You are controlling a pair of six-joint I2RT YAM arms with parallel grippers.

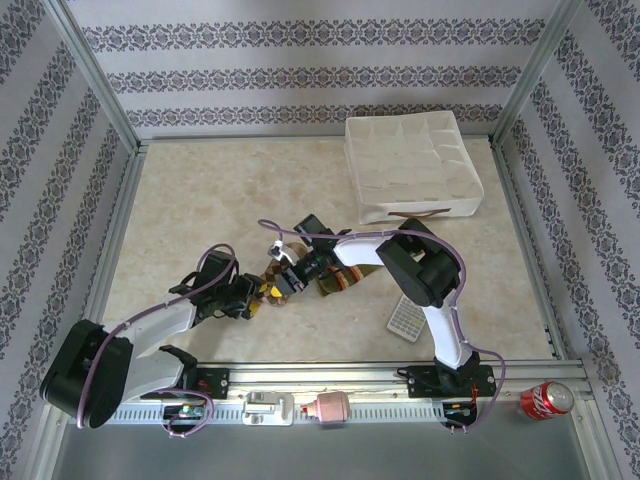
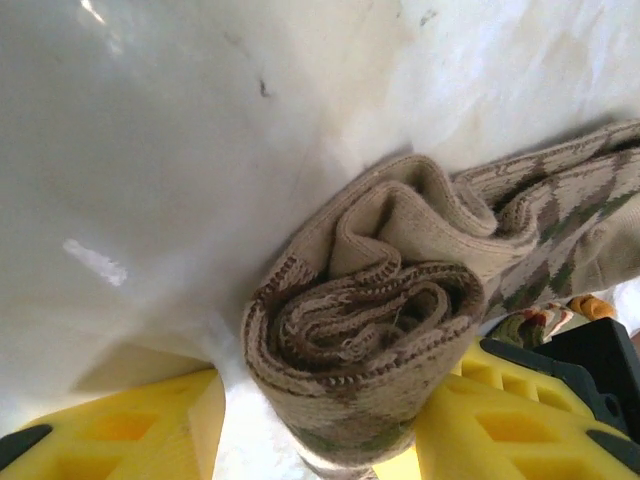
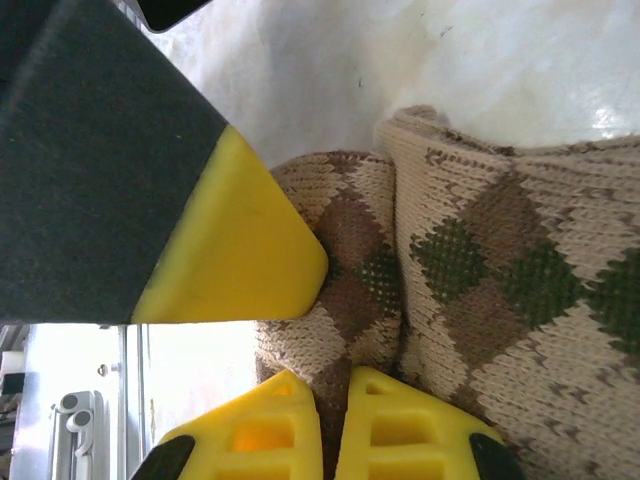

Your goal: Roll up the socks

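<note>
Yellow plastic fingers (image 2: 130,430) of the left gripper (image 2: 320,445) stand apart around the rolled end of the brown-and-tan argyle knitted sock (image 2: 380,300). One finger touches the roll and the other is just beside it. The right gripper (image 3: 335,420) is pressed together on a thin fold of the same sock, where it is bunched up. The olive and orange striped sock (image 1: 348,280) lies just to the right, partly under the right arm. Both socks are near the middle of the table.

I judge the knit soft, light and springy. The roll may loosen if released, so it should be taken across its whole thickness. The beige marbled table top (image 1: 200,200) looks smooth and glossy. Patterned wallpaper walls (image 1: 300,80) close the cell, and a white fabric organiser box (image 1: 415,165) sits at the far right.
</note>
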